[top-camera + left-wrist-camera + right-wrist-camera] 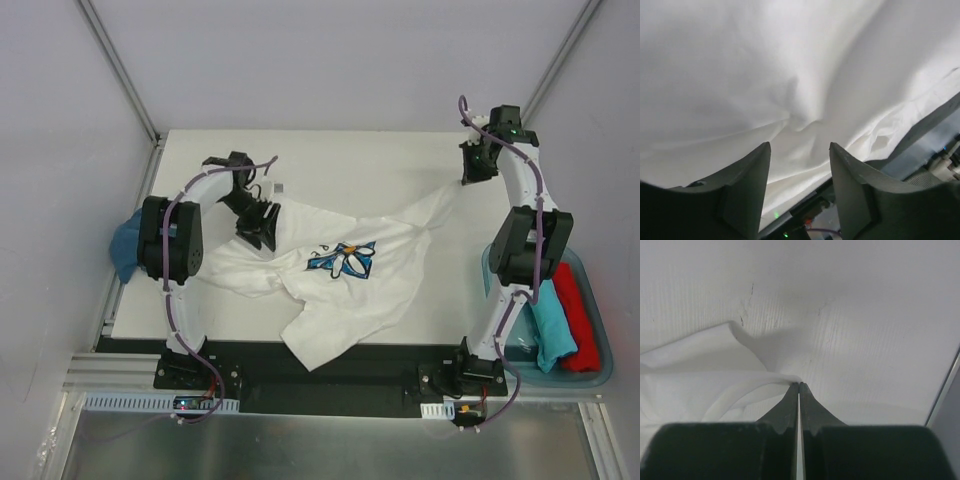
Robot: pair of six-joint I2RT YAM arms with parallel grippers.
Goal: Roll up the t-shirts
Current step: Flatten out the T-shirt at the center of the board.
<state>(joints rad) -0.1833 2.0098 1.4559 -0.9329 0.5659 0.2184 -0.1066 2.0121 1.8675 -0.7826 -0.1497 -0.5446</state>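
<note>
**A:** Starting from the top view, where is the white t-shirt [350,285] lying?

**B:** It is lying crumpled across the middle of the table [350,155], its blue print [345,260] facing up. One corner is stretching out toward the far right, where the right gripper [470,177] is holding it.

**A:** And the left gripper [262,235]?

**B:** It is hanging over the shirt's left part, pointing down at the cloth. From up here I cannot tell how its jaws are standing.

**A:** Are the other shirts showing?

**B:** A teal t-shirt [550,325] and a red t-shirt [582,315] are sitting side by side in the bin [598,378] at the right edge. A blue t-shirt [125,245] is bunching up off the table's left edge, behind the left arm.

**A:** Moving on to the left wrist view.

**B:** The left gripper [800,147] is standing with its jaws apart. Both fingers [747,190] are framing folds of the white t-shirt [765,75] and gripping nothing. Whether the tips are touching the cloth, I cannot tell.

**A:** And the right wrist view?

**B:** The right gripper [799,385] is pressing its jaws fully together, pinching a thin edge of the white t-shirt [700,377] at the very tips. The cloth is trailing off to the left over the table [850,305].
</note>
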